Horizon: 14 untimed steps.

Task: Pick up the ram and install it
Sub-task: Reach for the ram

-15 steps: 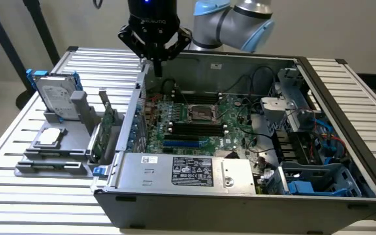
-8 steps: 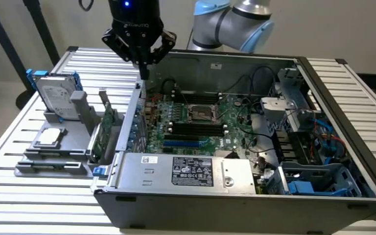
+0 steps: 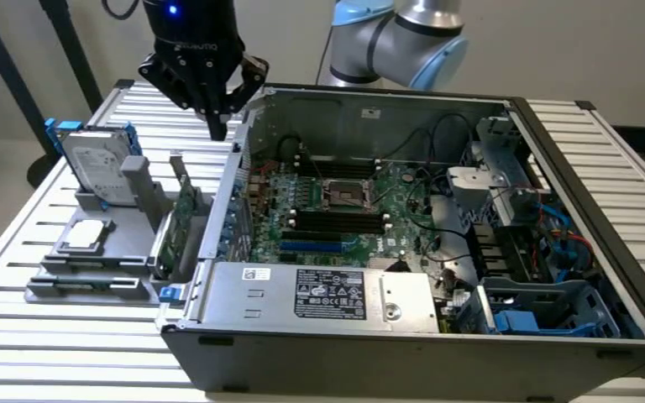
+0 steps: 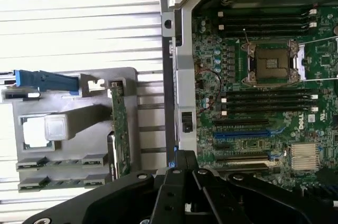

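My black gripper [image 3: 219, 126] hangs shut and empty above the slatted table, just off the back corner of the open computer case [image 3: 574, 180] on the exterior view's left. In the wrist view its fingers [image 4: 183, 160] are pressed together over the case wall. The ram [image 3: 90, 286] looks like a thin dark strip lying in the front slot of the grey parts holder [image 3: 132, 256], well forward of the gripper and apart from it. Black memory slots [image 3: 334, 220] [image 4: 264, 100] lie empty on the motherboard beside the processor socket [image 3: 348, 191] [image 4: 270, 63].
On the holder stand a silver hard drive in a blue frame [image 3: 97, 159], a square chip [image 3: 85, 237] and an upright green expansion card [image 3: 180, 227] [image 4: 120, 129]. A power supply [image 3: 322, 294] and cables [image 3: 457, 243] crowd the case's front and right.
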### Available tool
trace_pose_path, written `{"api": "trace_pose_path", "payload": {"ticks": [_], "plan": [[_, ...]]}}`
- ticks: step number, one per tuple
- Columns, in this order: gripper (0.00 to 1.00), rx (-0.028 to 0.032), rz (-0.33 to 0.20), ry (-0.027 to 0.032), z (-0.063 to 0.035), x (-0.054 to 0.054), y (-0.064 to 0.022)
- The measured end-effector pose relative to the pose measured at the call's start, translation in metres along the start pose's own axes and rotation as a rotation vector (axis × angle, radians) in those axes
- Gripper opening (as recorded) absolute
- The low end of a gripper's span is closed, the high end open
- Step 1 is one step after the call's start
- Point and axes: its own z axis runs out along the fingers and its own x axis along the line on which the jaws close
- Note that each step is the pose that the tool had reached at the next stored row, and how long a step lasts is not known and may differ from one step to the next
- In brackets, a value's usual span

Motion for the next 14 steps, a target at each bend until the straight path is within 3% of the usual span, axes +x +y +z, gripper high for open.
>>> {"api": "trace_pose_path", "payload": {"ticks": [14], "plan": [[0.11, 0.0001, 0.0, 0.0, -0.0006, 0.062, -0.0212]]}}
